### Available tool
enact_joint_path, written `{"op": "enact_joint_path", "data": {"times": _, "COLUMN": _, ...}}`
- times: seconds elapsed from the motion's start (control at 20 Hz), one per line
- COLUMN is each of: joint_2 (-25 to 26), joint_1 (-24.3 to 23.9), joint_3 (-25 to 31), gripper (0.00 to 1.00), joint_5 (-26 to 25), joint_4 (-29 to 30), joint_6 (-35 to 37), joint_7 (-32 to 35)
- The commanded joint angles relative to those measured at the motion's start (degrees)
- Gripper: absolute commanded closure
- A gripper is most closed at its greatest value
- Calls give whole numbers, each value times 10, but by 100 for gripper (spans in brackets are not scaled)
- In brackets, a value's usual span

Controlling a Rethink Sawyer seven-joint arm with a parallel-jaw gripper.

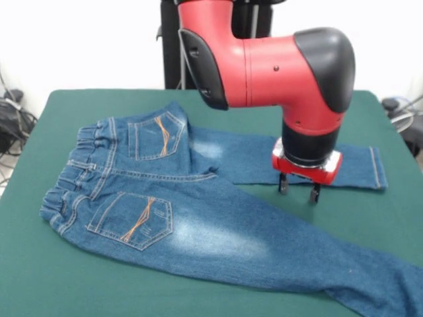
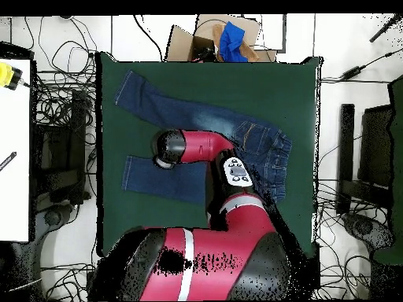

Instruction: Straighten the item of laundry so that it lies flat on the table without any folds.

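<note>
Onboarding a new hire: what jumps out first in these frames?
The red and black arm fills the upper middle, its open gripper hanging at the edge of the jeans' far leg. The jeans sprawl across the green table, back pockets up, waistband left, legs splayed apart.

wall: white, plain, behind the far side in front view (image 1: 79, 39)
floor: pale, seen all round in overhead view (image 2: 334, 94)
cables: black tangles on the floor, thick on the overhead left (image 2: 59, 126), more on the right (image 2: 346, 228); some also at both edges of front view (image 1: 13, 119)
white bench: along overhead left edge (image 2: 14, 149), yellow item at its top corner (image 2: 7, 75)
cardboard box: at overhead top, open, blue cloth inside (image 2: 232, 41)
dark equipment: black units on overhead right (image 2: 366, 157)
light: even, indoor, soft shadows
</note>
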Motion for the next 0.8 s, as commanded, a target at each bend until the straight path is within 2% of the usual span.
{"op": "enact_joint_path", "data": {"times": 0.05, "joint_2": 31, "joint_1": 22, "joint_3": 11, "gripper": 0, "joint_5": -43, "joint_4": 55, "joint_6": -17, "joint_7": -3}}
{"op": "enact_joint_path", "data": {"times": 0.35, "joint_2": -7, "joint_1": 30, "joint_3": 13, "gripper": 0, "joint_5": -22, "joint_4": 75, "joint_6": 18, "joint_7": 10}}
{"op": "enact_joint_path", "data": {"times": 0.65, "joint_2": -124, "joint_1": 67, "joint_3": -6, "gripper": 0, "joint_5": 20, "joint_4": 144, "joint_6": 66, "joint_7": 74}}
{"op": "enact_joint_path", "data": {"times": 0.8, "joint_2": -162, "joint_1": 70, "joint_3": -8, "gripper": 0, "joint_5": 35, "joint_4": 170, "joint_6": 68, "joint_7": 87}}
